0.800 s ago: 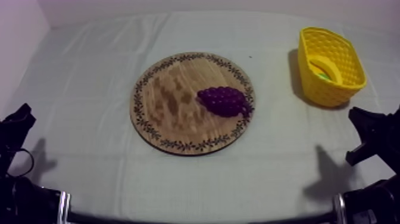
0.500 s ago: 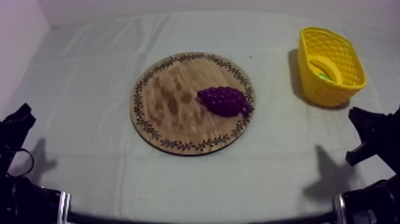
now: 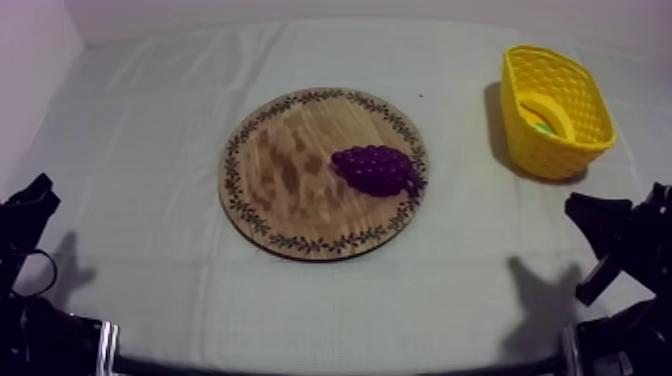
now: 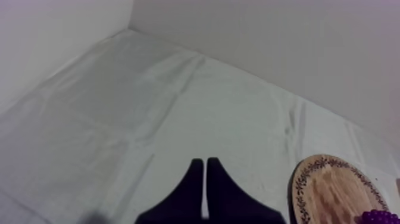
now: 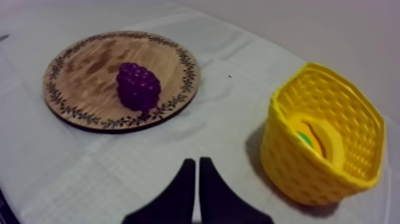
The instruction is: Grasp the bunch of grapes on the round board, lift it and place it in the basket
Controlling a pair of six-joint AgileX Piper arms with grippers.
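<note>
Bunch of grapes [image 3: 376,169] on wooden board [image 3: 280,170], creased grey-white cloth [image 3: 150,120], pale wall [image 4: 268,36]

Left arm [image 3: 25,215] sits low at the top view's left edge, jaws pressed together, 2 fingers [image 4: 191,190] forming a narrow wedge. Right arm [image 3: 620,235] low at the right edge, jaws likewise together, gripping nothing.

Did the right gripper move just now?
Yes. In the top view the right gripper shifted sideways toward the wooden board; the yellow basket stayed put.
</note>
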